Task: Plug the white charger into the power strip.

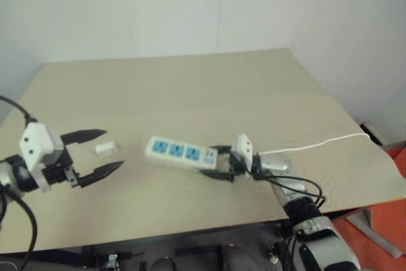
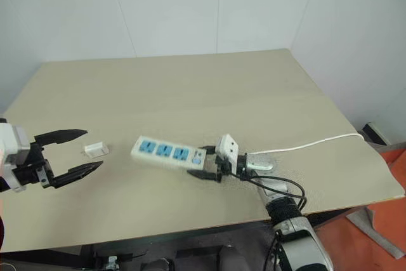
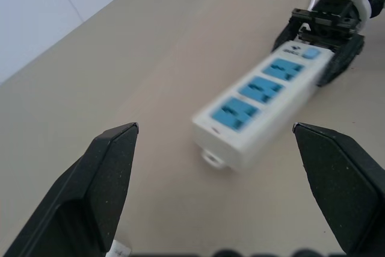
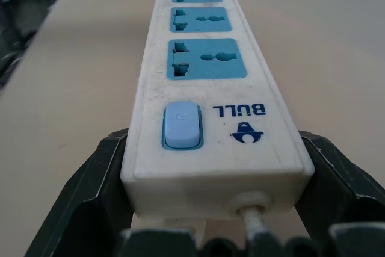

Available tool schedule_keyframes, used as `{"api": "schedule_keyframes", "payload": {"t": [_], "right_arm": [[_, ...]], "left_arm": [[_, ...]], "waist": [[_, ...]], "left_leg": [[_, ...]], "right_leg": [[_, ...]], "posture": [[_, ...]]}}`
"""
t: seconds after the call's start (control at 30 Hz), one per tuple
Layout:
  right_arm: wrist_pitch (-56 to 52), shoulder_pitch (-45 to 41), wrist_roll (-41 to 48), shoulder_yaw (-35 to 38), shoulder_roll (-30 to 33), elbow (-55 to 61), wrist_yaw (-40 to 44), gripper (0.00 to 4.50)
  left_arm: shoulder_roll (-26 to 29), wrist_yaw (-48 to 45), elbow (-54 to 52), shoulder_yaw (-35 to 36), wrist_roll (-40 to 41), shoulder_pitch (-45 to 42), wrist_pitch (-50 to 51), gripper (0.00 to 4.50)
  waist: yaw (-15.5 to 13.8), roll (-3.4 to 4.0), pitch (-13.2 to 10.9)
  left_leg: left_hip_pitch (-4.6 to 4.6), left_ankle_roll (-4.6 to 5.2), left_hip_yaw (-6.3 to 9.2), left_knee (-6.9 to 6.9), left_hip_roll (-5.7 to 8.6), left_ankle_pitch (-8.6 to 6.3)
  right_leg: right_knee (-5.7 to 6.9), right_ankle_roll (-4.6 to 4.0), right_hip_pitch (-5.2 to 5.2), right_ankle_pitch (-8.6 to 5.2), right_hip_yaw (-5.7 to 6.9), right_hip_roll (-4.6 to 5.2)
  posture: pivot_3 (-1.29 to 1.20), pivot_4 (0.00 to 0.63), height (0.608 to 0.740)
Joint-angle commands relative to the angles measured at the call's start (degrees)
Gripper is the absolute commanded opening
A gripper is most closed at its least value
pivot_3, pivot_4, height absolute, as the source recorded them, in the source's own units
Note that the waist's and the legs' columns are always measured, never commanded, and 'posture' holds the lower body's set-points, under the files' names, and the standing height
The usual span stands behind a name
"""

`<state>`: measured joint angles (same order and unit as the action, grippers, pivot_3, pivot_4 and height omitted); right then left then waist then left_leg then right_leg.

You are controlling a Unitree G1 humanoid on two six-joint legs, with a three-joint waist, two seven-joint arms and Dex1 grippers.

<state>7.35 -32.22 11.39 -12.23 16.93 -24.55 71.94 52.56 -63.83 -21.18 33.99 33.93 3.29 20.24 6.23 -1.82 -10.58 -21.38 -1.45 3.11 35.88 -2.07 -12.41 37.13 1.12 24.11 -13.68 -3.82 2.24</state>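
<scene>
Charger (image 1: 106, 149) lay below the left tool's (image 1: 100, 152) spread fingers — right tool (image 1: 220, 162) had the strip (image 1: 181, 153) clamped and on the move.

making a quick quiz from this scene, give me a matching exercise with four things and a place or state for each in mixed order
Things:
1. charger
2. strip
3. left pincer
4. cord

Places or states:
a. clamped at its switch end by the right pincer
b. open, fingers above the small white block
c. runs across the table to its right edge
d. lies on the table, not plugged in

Pairs: 1-d, 2-a, 3-b, 4-c
</scene>
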Motion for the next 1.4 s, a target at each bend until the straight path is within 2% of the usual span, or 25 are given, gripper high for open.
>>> {"api": "schedule_keyframes", "payload": {"t": [0.03, 0.27, 0.43, 0.53, 0.67, 0.8, 0.93, 1.1, 1.23, 1.4], "right_arm": [[1.8, -1.2, -0.1, -1.4, 0.1, 1.5, 2.4, 3.40], [7.3, -4.2, -3.7, -3.1, -1.6, -8.5, 2.9, 3.40], [11.6, -7.7, -6.3, -3.1, -3.1, -17.7, 1.8, 3.40], [13.1, -9.4, -6.9, -2.7, -3.7, -21.4, 1.7, 3.40], [14.4, -11.2, -7.2, -2.4, -4.4, -25.1, 1.9, 3.40], [15.0, -12.4, -7.5, -1.7, -5.2, -27.5, 1.2, 3.40], [15.0, -12.8, -7.7, -1.2, -5.6, -28.3, 1.0, 3.40], [15.1, -13.4, -8.3, -0.6, -5.7, -29.2, 0.4, 3.40], [15.0, -14.0, -8.6, -0.4, -6.1, -29.7, 0.2, 3.40], [15.1, -14.1, -8.7, -0.1, -6.5, -29.8, 0.1, 3.40]], "left_arm": [[1.2, -0.9, 0.6, -0.1, 0.4, -1.2, -1.4, 4.50], [2.7, -3.9, 3.4, -2.5, -0.2, -3.3, -3.0, 4.50], [8.0, -7.4, 10.9, -8.7, -5.7, -9.0, -6.4, 4.50], [11.9, -11.4, 18.8, -15.1, -8.8, -17.1, -8.4, 4.50], [14.6, -18.6, 33.0, -28.7, -17.1, -36.8, -10.2, 4.50], [13.1, -27.1, 45.3, -39.9, -23.6, -53.6, -13.4, 4.50], [9.3, -28.7, 60.7, -51.8, -33.3, -68.9, -20.3, 4.50], [5.2, -28.7, 74.3, -68.9, -41.3, -79.5, -24.5, 4.50], [1.0, -28.7, 82.3, -74.4, -48.5, -83.9, -24.5, 4.50], [-4.0, -28.5, 88.5, -74.0, -53.6, -85.5, -21.8, 4.50]], "waist": [[-0.1, -0.01, 0.0], [-0.6, -0.02, 0.0], [-0.5, -0.05, 0.0], [-0.6, -0.09, 0.1], [-0.7, -0.22, 0.1], [-0.3, -0.26, 0.2], [-0.5, -0.28, 0.2], [-0.4, -0.29, 0.2], [-0.4, -0.29, 0.2], [-0.4, -0.29, 0.2]], "left_leg": [[0.00, 0.00, -0.01, 0.00, 0.00, 0.00], [-0.03, 0.00, -0.05, 0.00, 0.00, 0.00], [0.11, 0.00, -0.05, 0.02, -0.01, 0.00], [0.13, 0.00, -0.06, 0.02, -0.01, 0.00], [0.12, 0.00, -0.04, 0.03, 0.00, 0.00], [0.12, 0.00, -0.06, 0.06, 0.01, 0.00], [0.10, 0.01, -0.03, 0.10, -0.01, 0.00], [0.09, 0.01, -0.05, 0.15, 0.00, 0.00], [-0.01, 0.02, -0.04, 0.15, 0.00, 0.00], [-0.07, 0.04, -0.02, 0.17, 0.00, -0.01]], "right_leg": [[-0.01, 0.00, 0.00, 0.00, -0.01, 0.00], [-0.02, -0.05, 0.03, 0.03, -0.04, 0.00], [-0.01, -0.03, -0.07, 0.05, -0.05, -0.05], [-0.01, -0.03, -0.10, 0.05, -0.07, -0.06], [0.00, -0.02, -0.12, 0.05, -0.06, -0.11], [0.03, -0.01, -0.13, 0.09, -0.11, -0.14], [0.10, -0.01, -0.08, 0.09, -0.12, -0.21], [0.10, 0.06, -0.10, 0.09, -0.17, -0.21], [0.13, 0.07, 0.03, 0.09, -0.18, -0.23], [0.11, 0.08, 0.05, 0.08, -0.17, -0.23]], "posture": [[0.00, 0.150, 0.740], [0.00, 0.150, 0.740], [0.00, 0.150, 0.740], [0.00, 0.150, 0.740], [0.00, 0.150, 0.740], [0.00, 0.150, 0.740], [0.00, 0.150, 0.740], [0.00, 0.150, 0.740], [0.00, 0.150, 0.740], [0.00, 0.150, 0.740]]}}
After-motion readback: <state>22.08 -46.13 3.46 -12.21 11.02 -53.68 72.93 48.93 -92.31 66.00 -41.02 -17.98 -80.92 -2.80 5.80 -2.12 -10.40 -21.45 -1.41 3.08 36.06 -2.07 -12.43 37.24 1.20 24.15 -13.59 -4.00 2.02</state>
